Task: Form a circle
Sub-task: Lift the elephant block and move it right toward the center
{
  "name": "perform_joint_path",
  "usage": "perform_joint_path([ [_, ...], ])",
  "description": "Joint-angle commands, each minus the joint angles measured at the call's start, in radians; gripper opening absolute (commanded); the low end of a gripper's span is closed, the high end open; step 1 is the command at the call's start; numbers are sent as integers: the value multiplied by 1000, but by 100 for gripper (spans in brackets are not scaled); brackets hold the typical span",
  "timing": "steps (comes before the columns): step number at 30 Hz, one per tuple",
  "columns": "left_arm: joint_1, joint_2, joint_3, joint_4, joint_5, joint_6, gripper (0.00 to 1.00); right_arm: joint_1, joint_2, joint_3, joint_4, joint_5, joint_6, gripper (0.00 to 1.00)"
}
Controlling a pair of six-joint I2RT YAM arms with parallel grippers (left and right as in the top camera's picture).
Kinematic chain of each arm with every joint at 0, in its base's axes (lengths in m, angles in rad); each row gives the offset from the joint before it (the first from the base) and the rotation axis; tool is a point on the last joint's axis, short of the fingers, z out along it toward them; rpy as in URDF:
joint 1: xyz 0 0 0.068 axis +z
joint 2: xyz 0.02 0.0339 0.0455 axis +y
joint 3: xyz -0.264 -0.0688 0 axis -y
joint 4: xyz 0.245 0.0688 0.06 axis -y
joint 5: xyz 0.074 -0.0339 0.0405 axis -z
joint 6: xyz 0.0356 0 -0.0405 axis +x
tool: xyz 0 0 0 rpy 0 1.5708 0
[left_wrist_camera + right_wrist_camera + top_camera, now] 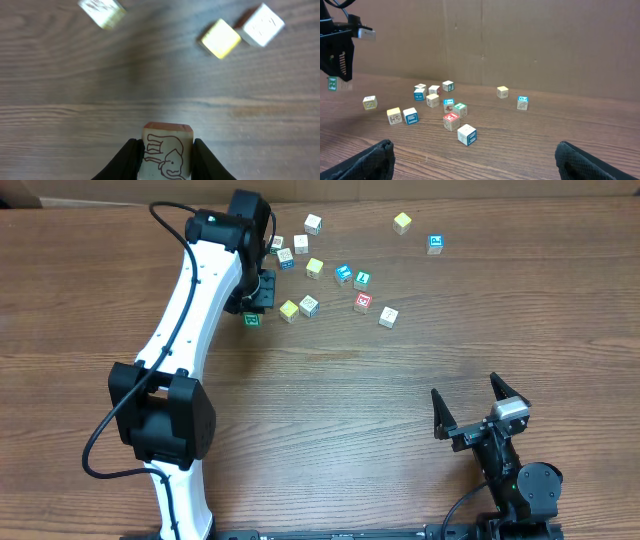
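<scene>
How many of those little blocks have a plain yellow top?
3. The far yellow cube sits alone toward the back right, the middle yellow cube lies inside the scatter, and the near yellow cube is beside the white left arm, which may hide others.

The elephant cube between the left gripper's fingers was cut off by the bottom edge. Ahead and left of them, a pale cube was blurred and clipped by the top edge. Overhead, the left arm covered most of that gripper. The right gripper's finger bases ran off the bottom edge.
</scene>
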Motion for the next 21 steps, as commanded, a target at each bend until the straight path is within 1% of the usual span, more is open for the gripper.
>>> perform_joint_path([
  [1, -47, -30, -60, -7, 65, -2, 25, -2, -8, -10, 6, 3, -4, 100],
  [5, -112, -30, -165, 25, 61, 2, 27, -2, -8, -10, 6, 3, -4, 100],
  [12, -235, -30, -348, 191, 60, 1, 27, -2, -8, -10, 6, 3, -4, 100],
  [16, -294, -30, -391, 268, 53, 2, 27, -2, -8, -10, 6, 3, -4, 100],
  [21, -343, -30, -392, 292, 55, -14, 28, -2, -8, -10, 6, 3, -4, 100],
])
